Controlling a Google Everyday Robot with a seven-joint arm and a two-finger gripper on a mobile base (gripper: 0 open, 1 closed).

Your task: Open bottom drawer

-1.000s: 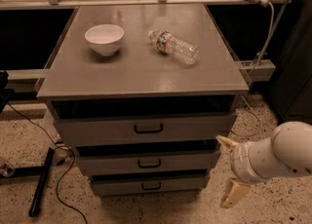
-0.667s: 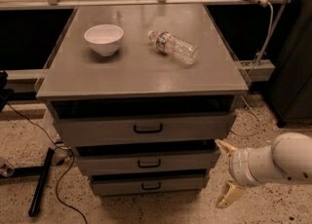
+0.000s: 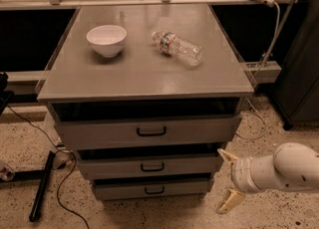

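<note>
The end effector hung low beside the bench, released, its two pale fingers spread wide with nothing between them and pointing toward the drawers. The white arm ran off to its right. The bottom drawer lay just to the left of the end effector, level with its lower finger and not touched by it. Its small black handle sat further left, at the middle of the front. The middle drawer was left of the upper finger, and the top drawer was above and to the left. Far up and left, on the bench top, stood a white bowl, with a plastic bottle lying on its side to the right of it.
</note>
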